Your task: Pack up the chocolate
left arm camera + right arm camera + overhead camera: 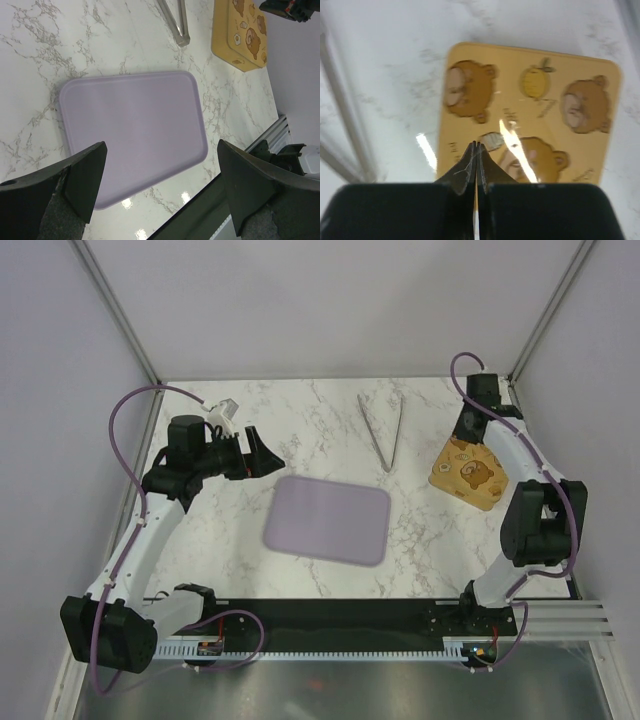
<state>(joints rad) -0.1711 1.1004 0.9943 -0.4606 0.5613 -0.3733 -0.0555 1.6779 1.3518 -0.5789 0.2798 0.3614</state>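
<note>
Chocolate shows in no view, so where it lies cannot be told. On the white marble-veined surface (300,420) a flat lilac rectangular tray (327,520) lies near the middle, with slim metal tongs (383,430) beyond it and a yellow box printed with brown bears (468,473) to its right. The left gripper (262,452) hangs near the tray's far left corner, fingers spread wide. The right gripper (476,145), fingers pressed together on nothing, points at the box lid.

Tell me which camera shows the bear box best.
The right wrist view: the box takes up the middle of the frame, its bear print plain though blurred, with the shut right hand over its near edge. The top view shows it small, far right. The left wrist view catches only part, at the top edge.
</note>
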